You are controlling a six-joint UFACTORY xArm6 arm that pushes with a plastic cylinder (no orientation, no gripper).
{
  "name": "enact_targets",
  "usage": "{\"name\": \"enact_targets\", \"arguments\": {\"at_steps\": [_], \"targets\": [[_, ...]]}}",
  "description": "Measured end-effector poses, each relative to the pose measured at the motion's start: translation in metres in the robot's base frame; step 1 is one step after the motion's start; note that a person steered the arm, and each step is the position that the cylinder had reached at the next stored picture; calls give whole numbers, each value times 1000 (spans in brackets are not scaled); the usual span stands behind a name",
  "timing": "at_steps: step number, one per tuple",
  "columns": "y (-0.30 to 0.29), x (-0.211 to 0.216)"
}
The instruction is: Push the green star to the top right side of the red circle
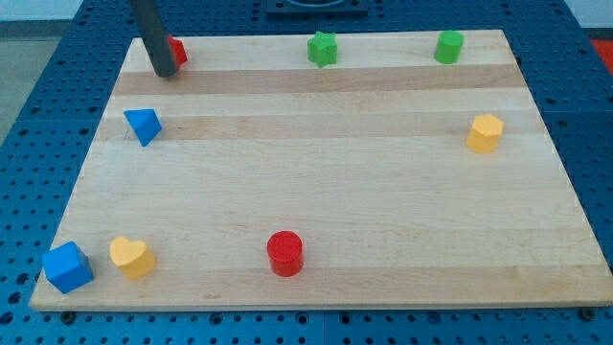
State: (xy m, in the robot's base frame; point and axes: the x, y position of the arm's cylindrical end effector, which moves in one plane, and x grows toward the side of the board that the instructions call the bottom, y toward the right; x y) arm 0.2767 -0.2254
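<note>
Green star (pixel 323 48) is sitting near the top edge of the desk (pixel 316 182), a little left of centre, with a green cylinder (pixel 448 46) lying further toward the view's right along that edge. Red circle (pixel 284 253) is resting near the bottom edge, well apart from the star. I am seeing my tip (pixel 165 71) standing at the top left corner, touching or just beside a red block (pixel 176 50) whose shape I cannot make out, far left of the star. This rod is carrying no gripper, so nothing is opening or closing. Elsewhere a blue triangular block (pixel 143 125), a blue cube (pixel 68 267), a yellow heart (pixel 131 257) and a yellow block (pixel 485 132) are lying apart.
</note>
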Motion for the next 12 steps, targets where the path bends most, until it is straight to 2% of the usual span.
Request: {"name": "enact_targets", "arguments": {"at_steps": [2, 3, 7, 9, 12], "targets": [[72, 16], [78, 16], [112, -67], [181, -68], [221, -71]]}}
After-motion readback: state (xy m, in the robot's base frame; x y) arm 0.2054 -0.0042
